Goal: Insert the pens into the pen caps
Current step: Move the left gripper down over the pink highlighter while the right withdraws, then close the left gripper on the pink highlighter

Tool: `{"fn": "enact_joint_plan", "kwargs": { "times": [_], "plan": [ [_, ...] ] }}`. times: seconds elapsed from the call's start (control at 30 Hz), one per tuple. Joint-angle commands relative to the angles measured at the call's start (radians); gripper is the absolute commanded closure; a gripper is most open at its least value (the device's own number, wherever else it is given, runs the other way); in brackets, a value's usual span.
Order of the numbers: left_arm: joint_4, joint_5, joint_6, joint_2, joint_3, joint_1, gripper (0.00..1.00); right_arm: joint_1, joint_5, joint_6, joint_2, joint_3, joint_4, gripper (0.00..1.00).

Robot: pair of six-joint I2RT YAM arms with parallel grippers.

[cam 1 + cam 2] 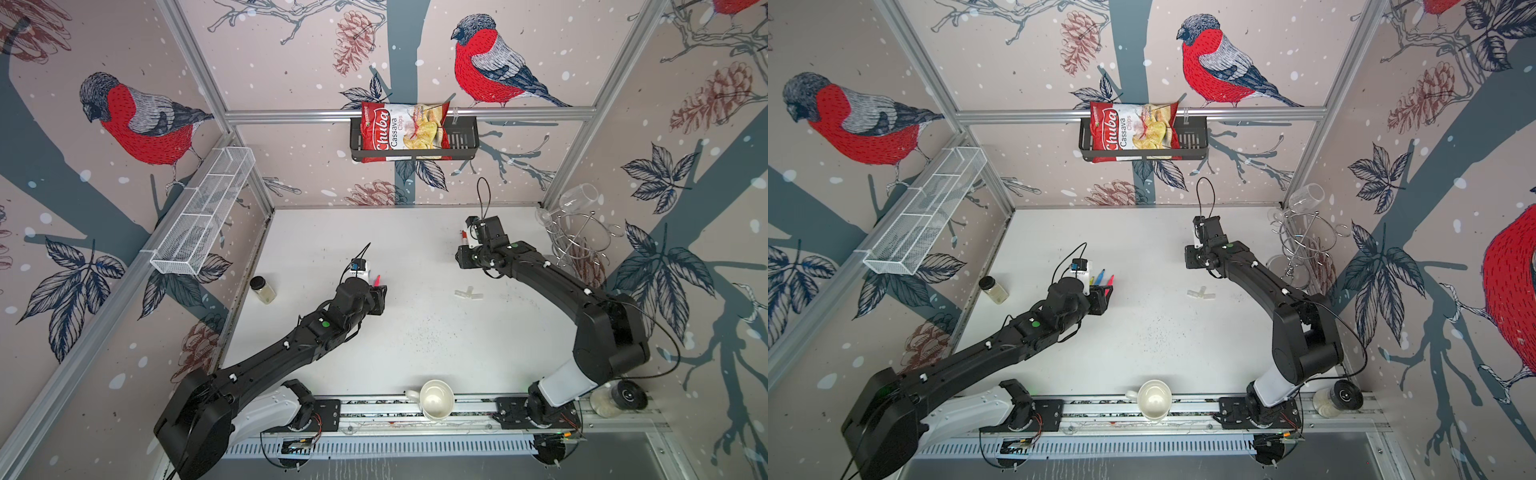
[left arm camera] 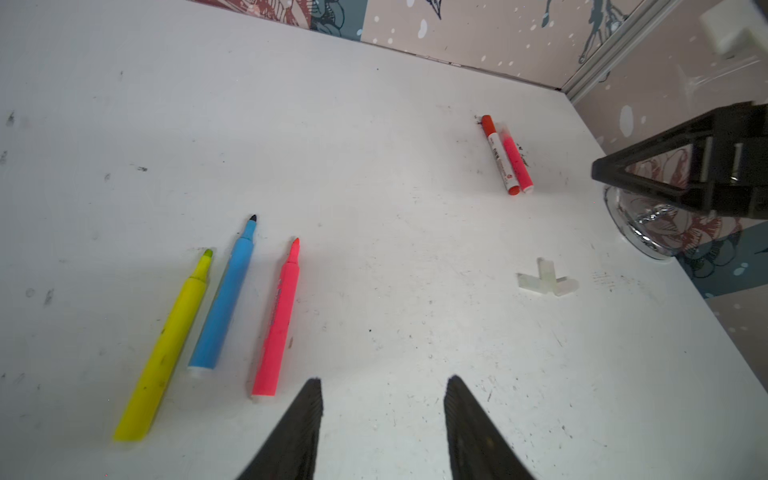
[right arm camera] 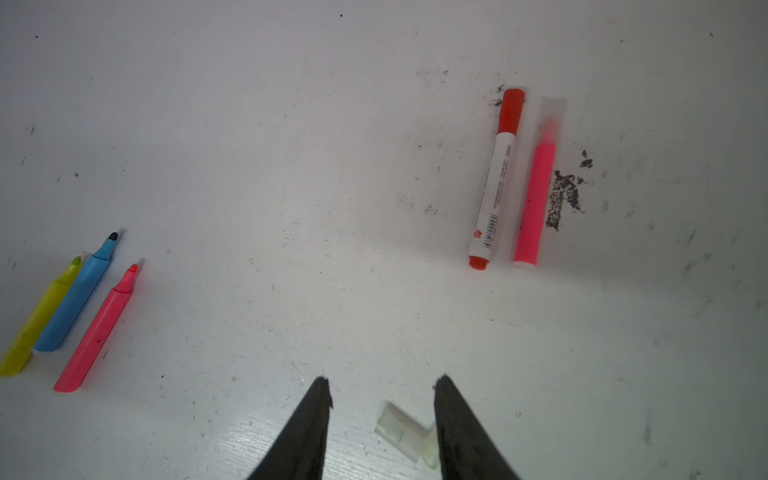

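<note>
Hovering over the worktop, the left fingers stood apart with nothing between them. The right fingers were also apart and empty. The loose pen caps showed low between them, lying on the worktop ungripped, one partly cut off behind a finger. The caps overlapped in a small heap, so the count was unclear, maybe three. Both sets of fingers were hidden under the wrists in both top views. The yellow pen, blue pen and pink pen lay uncapped side by side left of centre, mostly covered by the left arm in both top views, only tips poking out. The red-capped white marker and capped pink pen lay just beside each other toward the back right, largely hidden by the right arm from above. Bare worktop lay between the three pens and the caps. The jar sat near the left edge, the mug at the front edge and the glass stand in the back right corner.
</note>
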Motion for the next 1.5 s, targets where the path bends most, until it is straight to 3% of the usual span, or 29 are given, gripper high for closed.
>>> {"fn": "enact_joint_plan", "kwargs": {
  "times": [0.0,0.47,1.17,1.47],
  "plan": [
    [-0.018,-0.003,0.023,0.050,0.030,0.016,0.51,0.004,-0.049,0.008,-0.030,-0.019,0.050,0.55],
    [-0.081,-0.080,0.017,0.277,0.124,0.056,0.50,0.014,-0.097,0.021,-0.154,-0.113,0.084,0.51],
    [-0.091,-0.018,0.019,0.484,0.188,0.085,0.54,0.031,-0.073,0.045,-0.169,-0.182,0.116,0.52],
    [-0.087,-0.027,0.019,0.495,0.160,0.083,0.57,0.033,-0.074,0.051,-0.164,-0.183,0.121,0.52]
  ]
}}
